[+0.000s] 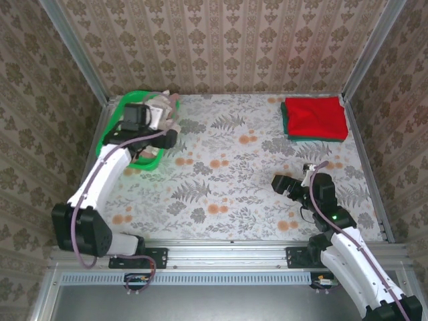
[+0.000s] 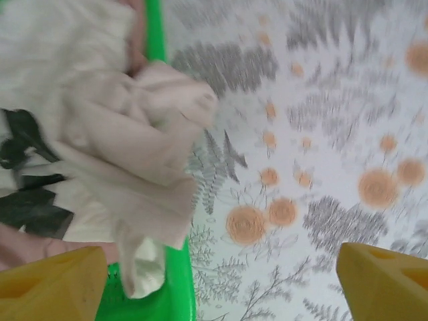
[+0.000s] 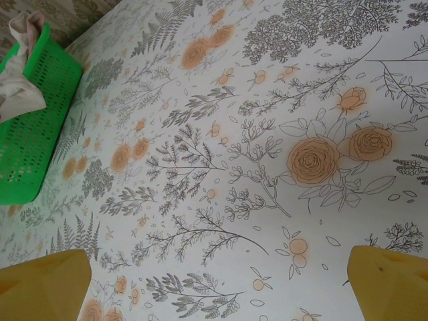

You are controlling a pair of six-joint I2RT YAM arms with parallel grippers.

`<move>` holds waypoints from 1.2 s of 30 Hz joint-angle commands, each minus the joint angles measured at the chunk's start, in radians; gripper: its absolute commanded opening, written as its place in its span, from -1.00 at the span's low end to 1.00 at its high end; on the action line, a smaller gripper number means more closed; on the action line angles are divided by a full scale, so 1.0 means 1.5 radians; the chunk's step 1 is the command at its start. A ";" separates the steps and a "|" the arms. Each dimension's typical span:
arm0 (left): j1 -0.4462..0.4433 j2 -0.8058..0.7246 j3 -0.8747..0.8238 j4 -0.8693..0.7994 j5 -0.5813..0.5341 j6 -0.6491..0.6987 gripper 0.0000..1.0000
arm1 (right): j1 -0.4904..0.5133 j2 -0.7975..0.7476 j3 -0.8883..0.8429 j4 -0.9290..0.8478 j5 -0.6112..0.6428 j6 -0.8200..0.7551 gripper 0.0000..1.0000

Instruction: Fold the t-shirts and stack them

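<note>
Left fingers (image 2: 53, 284): spread apart, cream shirt (image 2: 127, 154) seen beneath, ten o'clock.
Right fingers (image 3: 43, 284): held apart over worktop (image 3: 267, 134), four o'clock.
Red shirt (image 1: 314, 117): stacked at two o'clock.

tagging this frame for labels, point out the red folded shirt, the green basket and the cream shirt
red folded shirt (image 1: 314, 115), top external view, middle of its top face
green basket (image 3: 30, 137), right wrist view, its mesh side wall
cream shirt (image 2: 127, 154), left wrist view, bunched fold draped over the basket rim
</note>
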 commanded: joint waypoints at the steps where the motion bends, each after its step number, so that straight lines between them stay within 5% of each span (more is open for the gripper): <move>1: -0.009 0.069 0.012 -0.068 -0.091 0.059 0.41 | 0.005 -0.010 0.000 -0.010 0.002 -0.002 1.00; 8: 0.019 0.137 0.036 -0.043 -0.145 0.028 0.25 | 0.004 -0.010 -0.002 -0.018 0.009 -0.008 1.00; 12: 0.052 0.171 0.050 -0.041 -0.139 0.017 -0.31 | 0.004 -0.010 -0.006 -0.007 0.007 -0.005 1.00; 19: 0.108 0.226 0.101 -0.024 -0.153 0.019 -0.79 | 0.005 -0.010 -0.002 -0.013 0.013 -0.012 1.00; 32: 0.177 0.299 0.207 -0.044 -0.187 -0.033 -0.75 | 0.004 -0.006 0.002 -0.014 0.020 -0.020 1.00; 36: 0.171 0.300 0.216 -0.045 -0.185 -0.031 -0.46 | 0.004 -0.006 0.004 -0.018 0.021 -0.021 1.00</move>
